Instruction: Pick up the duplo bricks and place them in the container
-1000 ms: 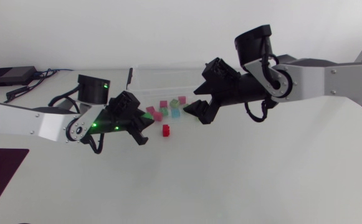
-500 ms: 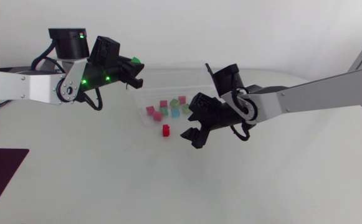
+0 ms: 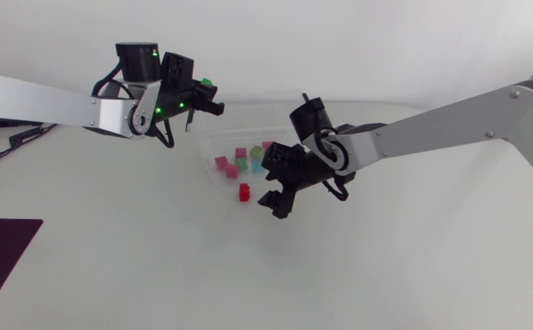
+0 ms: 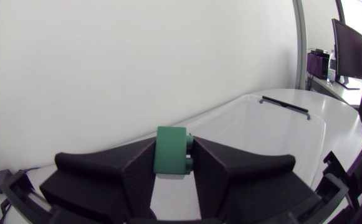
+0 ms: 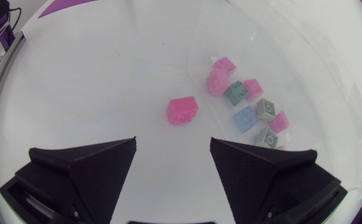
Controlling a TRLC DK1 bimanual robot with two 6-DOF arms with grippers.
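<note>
Green brick (image 4: 171, 151), pinched from both sides by the fingers of the left gripper (image 3: 205, 95), now hangs over the left end of the clear container (image 3: 284, 117), which stands toward the worktop's (image 3: 156, 266) far edge. A second ago this gripper was low over the worktop, just left of the container. Half a second ago it was already raised with the brick, and it has since swung in over the container's rim. That puts this brick one step from done: it seems to need only a little more travel inward and a release to drop among the loose bricks (image 3: 240, 163) already lying in the container's left part, pink, green and blue.

The right gripper (image 3: 273, 191) has changed less. A second ago it was high over the container. It has since come down and across, and now sits low on the side of the container toward the worktop's near edge, fingers spread wide and holding nothing. The red brick (image 3: 245, 192) lies on the worktop just outside the container wall, a little ahead of those fingers and not yet between them. It looks like the only brick left outside, so the right arm appears to be lining up on it, with the closing in and the grasp both to come.
</note>
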